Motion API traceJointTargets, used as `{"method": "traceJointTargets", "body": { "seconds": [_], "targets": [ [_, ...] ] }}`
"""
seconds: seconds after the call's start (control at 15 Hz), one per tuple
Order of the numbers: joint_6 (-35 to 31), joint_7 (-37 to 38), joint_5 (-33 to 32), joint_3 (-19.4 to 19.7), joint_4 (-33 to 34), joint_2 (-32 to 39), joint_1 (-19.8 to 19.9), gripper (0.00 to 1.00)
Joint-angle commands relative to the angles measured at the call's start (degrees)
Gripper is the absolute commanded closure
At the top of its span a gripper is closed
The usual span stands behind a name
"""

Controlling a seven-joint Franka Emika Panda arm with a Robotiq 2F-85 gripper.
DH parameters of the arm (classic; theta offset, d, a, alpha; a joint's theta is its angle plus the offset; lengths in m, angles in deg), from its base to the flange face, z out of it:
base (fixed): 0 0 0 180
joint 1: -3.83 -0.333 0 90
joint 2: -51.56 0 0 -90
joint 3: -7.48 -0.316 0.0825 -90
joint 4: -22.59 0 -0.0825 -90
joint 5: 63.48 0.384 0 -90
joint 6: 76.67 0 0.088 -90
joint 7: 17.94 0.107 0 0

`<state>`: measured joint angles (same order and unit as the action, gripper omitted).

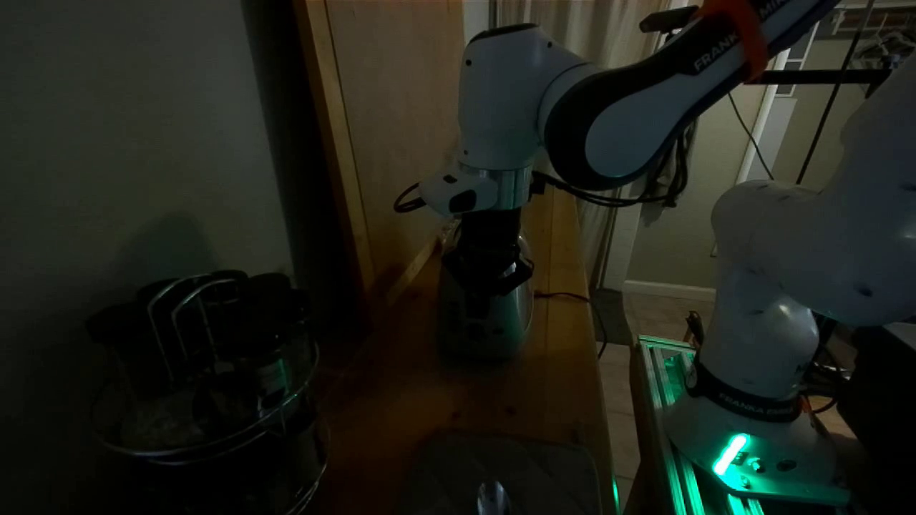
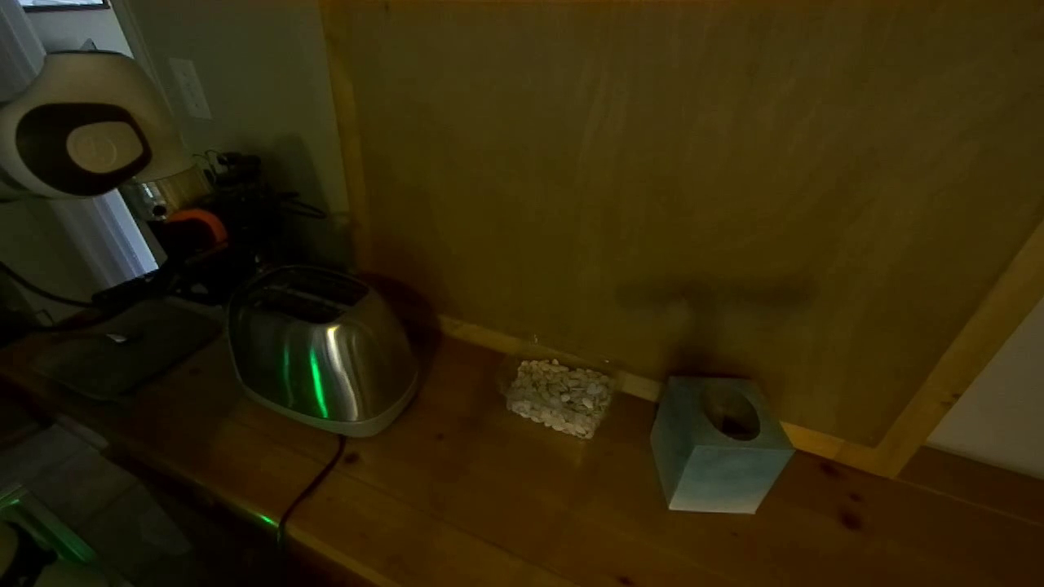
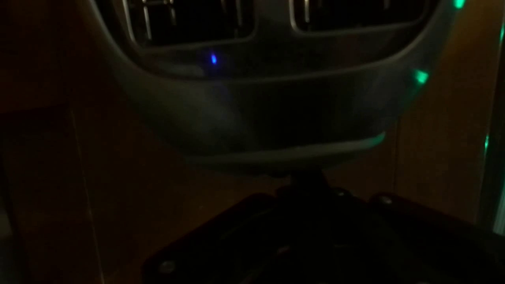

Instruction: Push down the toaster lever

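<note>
Toaster (image 2: 351, 367) on the wooden counter (image 2: 506, 497), gripper (image 3: 309, 179) low at its end

I have the toaster upright on the counter in both exterior views, near the foot of a wooden panel (image 2: 652, 163). Its shiny metal side carries green streaks of light. In my wrist view the darker top shows 2 slots with wires inside, and a small blue glint (image 3: 213, 59) by the rim. A cord (image 2: 314, 481) runs from the end away from the gripper to the counter's edge.

My arm (image 1: 501, 100) bends over the counter, and the gripper points down at the toaster's opposite end. I read it as narrow: its dark tips meet. Whether they touch the toaster I cannot tell, and the lever is too dark to make out.

Past the cord, small pale pieces (image 2: 563, 399) lie in a clear container (image 2: 571, 354) near the panel, and beyond it stands a light blue box (image 2: 722, 469) with a round opening in its top. On the gripper's side of the toaster lies a dark mat (image 1: 436, 479), with a shiny spoon (image 1: 492, 498) on it, partly cut off by the frame. Near that, a wire rack (image 1: 168, 453) holds dark-lidded jars (image 1: 272, 379), most of their detail lost in the gloom. A green light (image 1: 731, 454) glows at the foot of my arm.
</note>
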<state>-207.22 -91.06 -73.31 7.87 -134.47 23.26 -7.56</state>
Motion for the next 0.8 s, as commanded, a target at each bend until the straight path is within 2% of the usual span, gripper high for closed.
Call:
{"method": "traceJointTargets", "body": {
  "seconds": [0.0, 0.73],
  "targets": [
    [-2.24, 1.21, -1.26, -0.46, -0.59, 1.59, 0.71, 1.00],
    [0.60, 2.83, -2.54, -2.18, 2.48, -1.32, 0.71, 1.00]
  ]
}}
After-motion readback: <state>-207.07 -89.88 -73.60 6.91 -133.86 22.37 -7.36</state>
